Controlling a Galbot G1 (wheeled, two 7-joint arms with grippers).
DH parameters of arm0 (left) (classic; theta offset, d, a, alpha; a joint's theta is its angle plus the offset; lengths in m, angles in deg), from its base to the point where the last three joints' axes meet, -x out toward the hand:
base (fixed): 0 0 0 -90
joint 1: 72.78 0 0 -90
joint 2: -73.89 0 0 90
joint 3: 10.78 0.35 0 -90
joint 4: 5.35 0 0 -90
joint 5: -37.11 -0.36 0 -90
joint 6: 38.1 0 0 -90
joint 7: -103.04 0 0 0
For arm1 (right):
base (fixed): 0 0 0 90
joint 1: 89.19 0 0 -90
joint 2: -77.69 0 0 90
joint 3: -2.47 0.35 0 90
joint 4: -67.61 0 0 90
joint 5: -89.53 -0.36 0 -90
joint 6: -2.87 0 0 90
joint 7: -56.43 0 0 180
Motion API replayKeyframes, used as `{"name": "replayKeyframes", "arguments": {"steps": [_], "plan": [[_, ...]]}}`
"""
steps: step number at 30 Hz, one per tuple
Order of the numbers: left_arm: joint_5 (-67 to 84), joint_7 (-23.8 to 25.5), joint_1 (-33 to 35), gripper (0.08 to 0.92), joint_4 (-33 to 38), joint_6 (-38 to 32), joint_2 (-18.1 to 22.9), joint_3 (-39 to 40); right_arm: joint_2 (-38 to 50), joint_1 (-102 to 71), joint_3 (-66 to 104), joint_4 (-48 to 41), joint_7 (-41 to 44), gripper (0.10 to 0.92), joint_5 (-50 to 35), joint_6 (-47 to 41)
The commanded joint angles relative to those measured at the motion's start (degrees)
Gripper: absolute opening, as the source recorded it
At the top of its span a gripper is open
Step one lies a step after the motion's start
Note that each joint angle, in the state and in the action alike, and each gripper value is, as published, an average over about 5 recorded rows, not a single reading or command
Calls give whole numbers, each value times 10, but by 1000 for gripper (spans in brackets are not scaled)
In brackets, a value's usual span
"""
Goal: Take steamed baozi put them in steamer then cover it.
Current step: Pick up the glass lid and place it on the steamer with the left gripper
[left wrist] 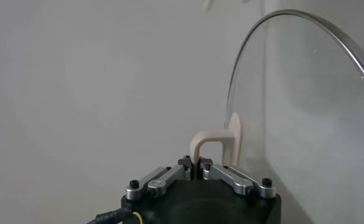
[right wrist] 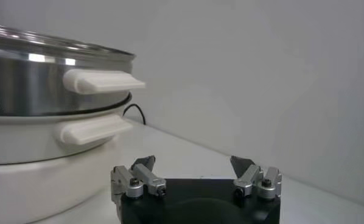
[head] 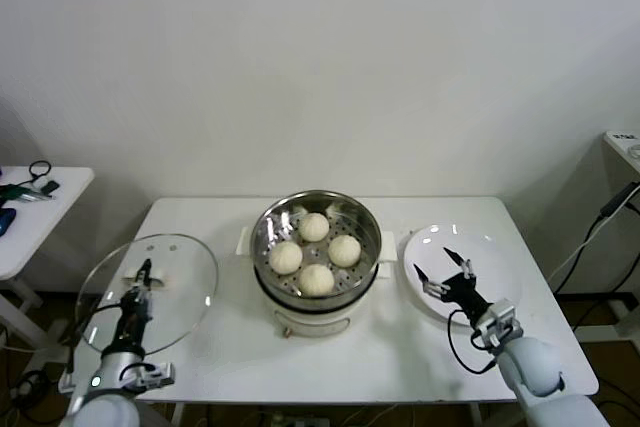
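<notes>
The steel steamer stands mid-table on its cream base, and all four cream-white baozi lie on its perforated tray. It also shows in the right wrist view. My left gripper is shut on the bar handle of the clear glass cover, held tilted above the table's left end. The cover's metal rim shows in the left wrist view. My right gripper is open and empty over the white plate, right of the steamer.
A small white side table with dark items stands at the far left. A black cable hangs off the table's right side. The white plate holds nothing.
</notes>
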Motion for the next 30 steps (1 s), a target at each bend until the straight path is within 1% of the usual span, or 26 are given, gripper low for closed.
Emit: {"name": "replayKeyframes", "arguments": {"steps": [1, 5, 9, 13, 15, 17, 20, 23, 27, 30], "plan": [[50, 27, 101, 146, 202, 123, -49, 5, 0, 7, 0, -9, 2, 823, -1, 5], [55, 25, 101, 146, 217, 146, -78, 27, 1, 13, -1, -15, 3, 823, -1, 8], [69, 28, 82, 146, 217, 180, -117, 70, 2, 19, -3, -20, 3, 823, -1, 8], [75, 50, 18, 146, 217, 228, -171, 145, 2, 25, -5, -27, 3, 823, 0, 8], [80, 72, -28, 146, 217, 259, -196, 188, 1, 28, -7, -30, 2, 823, 0, 7], [84, 101, -68, 146, 216, 290, -211, 227, -1, 33, -10, -34, 0, 823, 1, 5], [84, 141, -104, 146, 213, 325, -216, 275, -6, 40, -15, -42, -2, 823, 6, 4], [84, 164, -129, 146, 208, 351, -208, 312, -11, 47, -19, -49, -2, 823, 13, 4], [86, 183, -178, 146, 195, 383, -185, 361, -15, 55, -24, -57, -4, 823, 19, 3], [85, 183, -222, 146, 176, 398, -173, 400, -16, 59, -23, -58, -5, 823, 21, 3]]}}
